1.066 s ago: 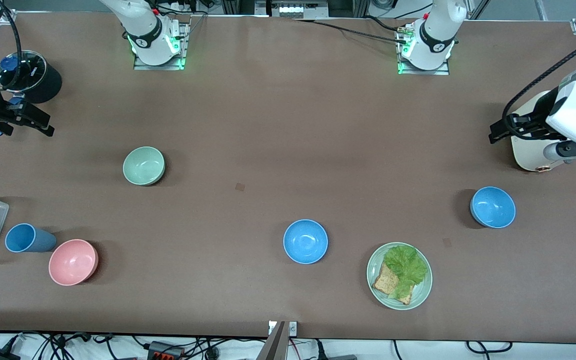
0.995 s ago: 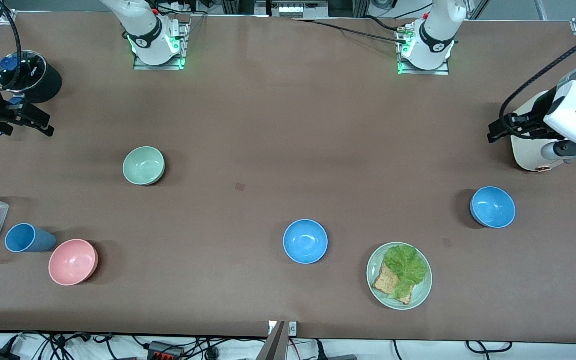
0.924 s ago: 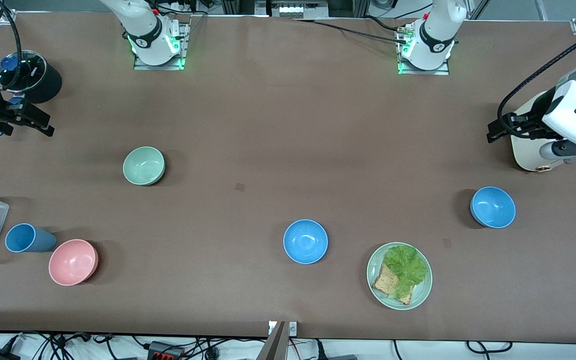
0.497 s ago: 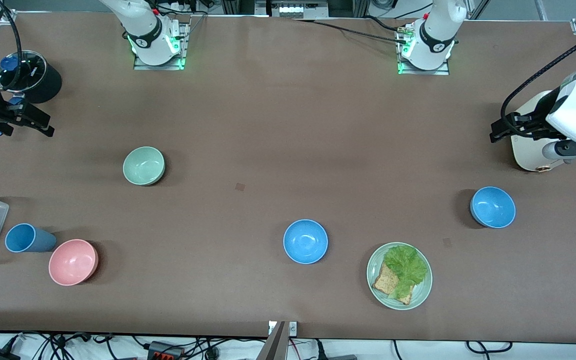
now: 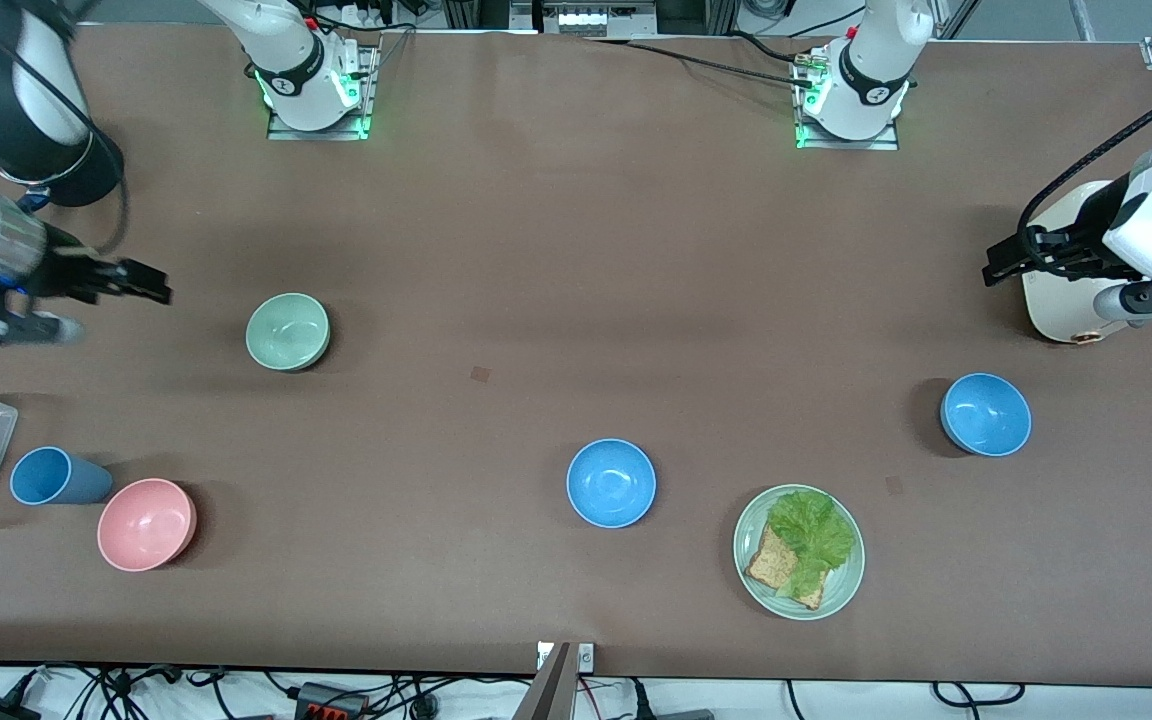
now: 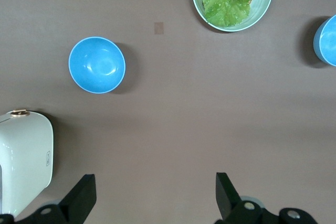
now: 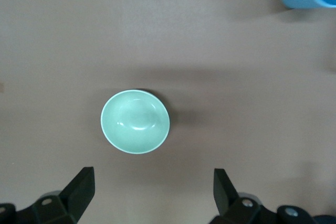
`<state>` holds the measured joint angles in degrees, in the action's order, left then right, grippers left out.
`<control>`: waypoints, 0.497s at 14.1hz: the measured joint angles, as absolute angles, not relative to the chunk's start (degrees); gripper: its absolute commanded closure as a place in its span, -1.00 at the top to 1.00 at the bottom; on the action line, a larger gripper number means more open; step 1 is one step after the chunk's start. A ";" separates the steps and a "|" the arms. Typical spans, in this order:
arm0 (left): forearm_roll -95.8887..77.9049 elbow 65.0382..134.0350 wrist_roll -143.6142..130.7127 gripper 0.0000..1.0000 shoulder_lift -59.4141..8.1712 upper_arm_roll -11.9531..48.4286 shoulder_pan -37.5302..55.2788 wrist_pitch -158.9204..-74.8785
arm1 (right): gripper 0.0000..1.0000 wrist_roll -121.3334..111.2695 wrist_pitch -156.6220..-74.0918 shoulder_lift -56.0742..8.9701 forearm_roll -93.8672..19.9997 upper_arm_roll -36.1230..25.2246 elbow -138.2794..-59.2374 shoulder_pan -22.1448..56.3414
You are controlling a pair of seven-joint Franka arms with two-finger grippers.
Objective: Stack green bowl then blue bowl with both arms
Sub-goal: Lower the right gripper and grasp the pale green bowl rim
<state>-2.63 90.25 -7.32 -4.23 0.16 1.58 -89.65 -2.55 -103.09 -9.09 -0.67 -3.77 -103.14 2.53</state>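
The right gripper (image 7: 149, 195) has its jaws wide open, and the green bowl (image 7: 135, 121) sits ahead of them, untouched. The left gripper (image 6: 155, 198) is also open, with one blue bowl (image 6: 97, 65) ahead, off-centre. A shallow pinch could slip off the smooth rim and tip a bowl.

A pink bowl (image 5: 147, 524) stands beside a blue cup (image 5: 53, 476); lettuce and toast lie on a pale-green plate (image 5: 841, 590); a white appliance (image 5: 1051, 300) sits under the claw.
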 measured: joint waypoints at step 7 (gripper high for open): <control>-2.63 90.26 -7.32 1.00 -4.24 0.07 1.52 -89.51 | 1.00 -2.55 -118.52 -20.04 -0.67 -3.82 -113.12 3.33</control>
<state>-2.63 90.26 -7.32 -4.24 0.07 1.52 -89.51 -2.55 -118.52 -20.04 -0.67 -3.82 -113.12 3.33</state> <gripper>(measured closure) 0.000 0.000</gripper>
